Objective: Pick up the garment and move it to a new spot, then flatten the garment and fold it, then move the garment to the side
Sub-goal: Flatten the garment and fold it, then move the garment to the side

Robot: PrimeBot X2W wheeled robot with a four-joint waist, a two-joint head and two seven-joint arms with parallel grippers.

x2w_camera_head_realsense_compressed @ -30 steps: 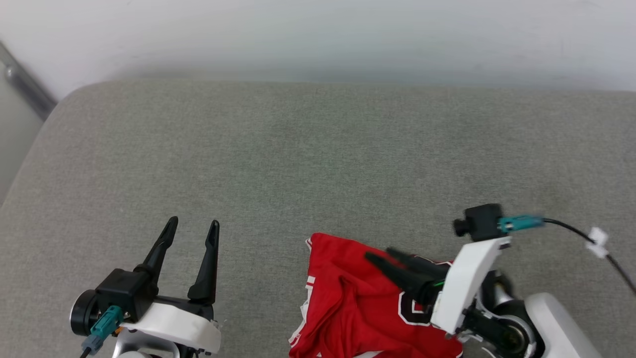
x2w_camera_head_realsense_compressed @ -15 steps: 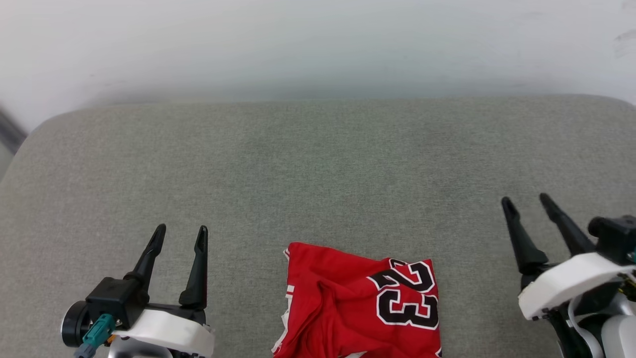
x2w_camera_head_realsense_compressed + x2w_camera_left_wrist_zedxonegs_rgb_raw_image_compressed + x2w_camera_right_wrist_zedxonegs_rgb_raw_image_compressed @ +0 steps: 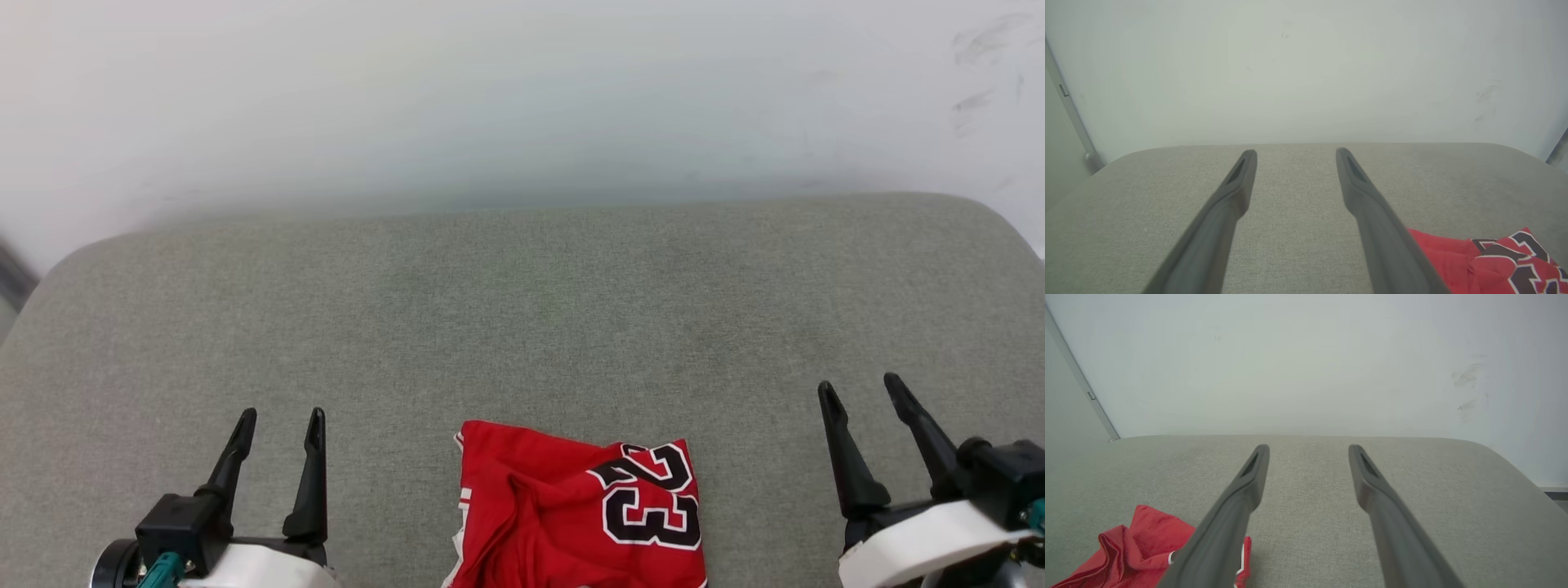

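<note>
The garment [image 3: 571, 510], bright red with a dark white-outlined "23", lies folded in a wrinkled bundle at the near middle of the grey cushion [image 3: 522, 310]; its lower part runs off the head view's bottom edge. My left gripper [image 3: 277, 416] is open to its left, apart from it, with nothing between the fingers. My right gripper [image 3: 864, 387] is open to its right, also apart and empty. The garment [image 3: 1494, 261] appears at the lower right of the left wrist view behind my left gripper [image 3: 1295, 152]. The garment [image 3: 1139, 547] sits lower left of my right gripper [image 3: 1308, 448].
A pale wall [image 3: 522, 98] rises right behind the cushion's far edge. The cushion's corners are rounded, and a grey rail [image 3: 1077, 379] stands at the left. Bare cushion stretches beyond and to both sides of the garment.
My right gripper has let go of the garment and swung out to the right, leaving the "23" uncovered. The head camera has tilted, so the whole picture has shifted down.
</note>
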